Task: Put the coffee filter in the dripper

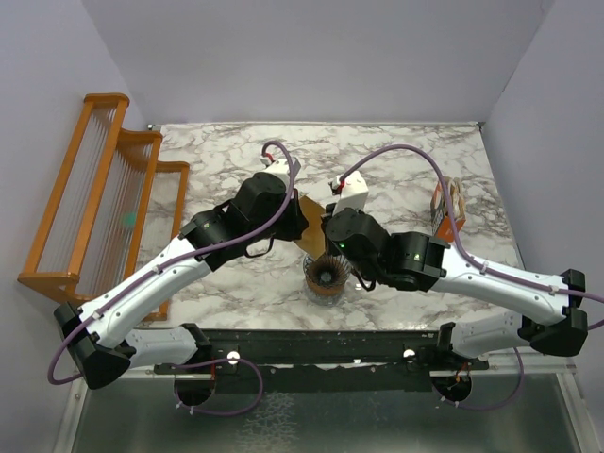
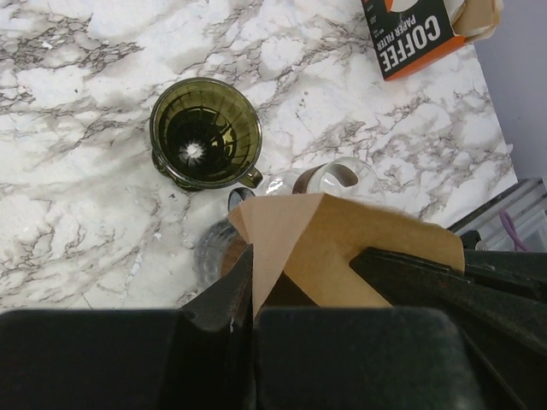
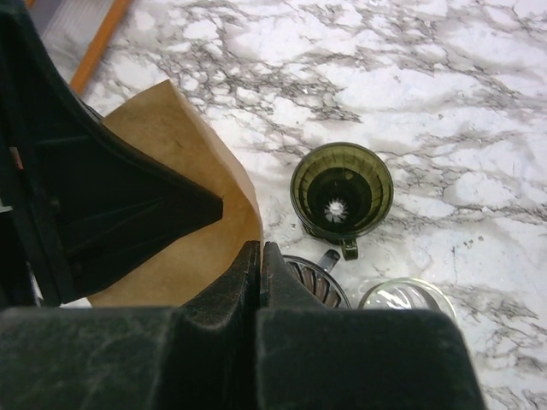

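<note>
The coffee filter (image 1: 308, 233) is a tan paper piece hanging above the table between my two grippers. My left gripper (image 2: 252, 256) is shut on one edge of the filter (image 2: 342, 248). My right gripper (image 3: 260, 249) is shut on the opposite edge of the filter (image 3: 162, 128), whose two layers spread slightly apart. A dark olive-green glass mug with a small handle stands upright and empty on the marble below (image 3: 342, 190). The arms hide it in the top view.
The dripper, a brown ribbed cone (image 1: 326, 276) on a glass server, sits just below the filter, with a clear glass cup (image 3: 402, 297) beside it. An orange-and-black coffee filter box (image 2: 414, 34) lies at the right. An orange wooden rack (image 1: 94, 208) lines the left side.
</note>
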